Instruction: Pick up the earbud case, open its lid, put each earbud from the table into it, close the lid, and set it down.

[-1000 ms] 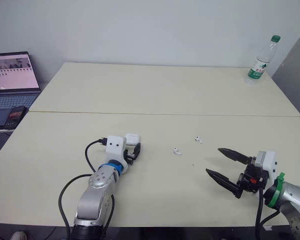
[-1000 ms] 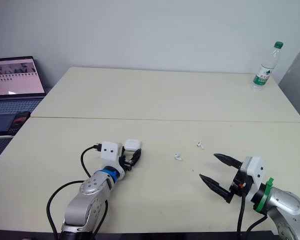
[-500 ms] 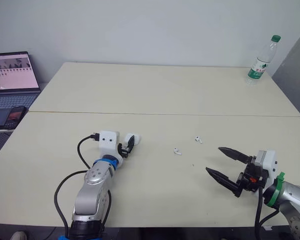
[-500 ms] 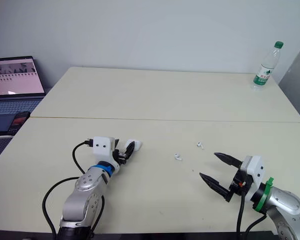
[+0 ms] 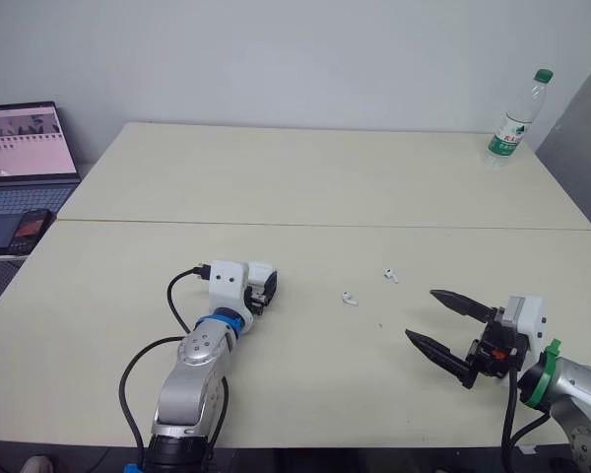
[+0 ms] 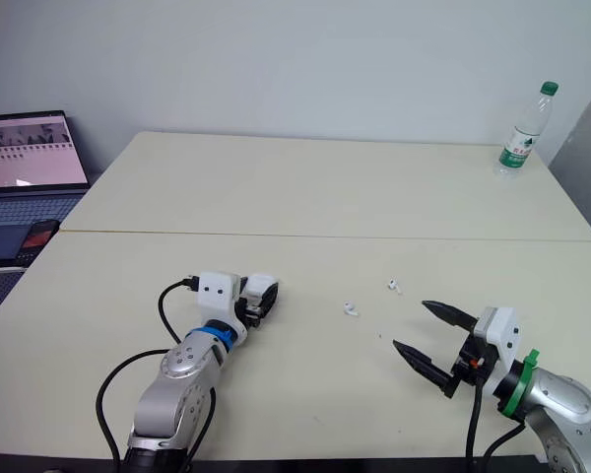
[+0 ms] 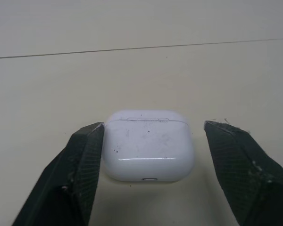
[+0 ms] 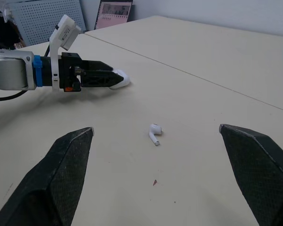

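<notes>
Earbud case (image 7: 148, 150), glossy white (dark specks)

Wall (image 5: 305, 49): plain, pale, unbroken behind the far edge.
Counter (image 5: 315, 177): two cream tops butted together, with a thin dark seam (image 5: 325, 226) across.
Far right corner: clear water bottle (image 5: 515, 118), green cap, upright.
Left side: open laptop (image 5: 25, 148), screen lit; dark phone (image 5: 30, 229) near its front edge.
Right edge: slanting grey panel (image 5: 581, 148).
Light: soft, even.
</notes>
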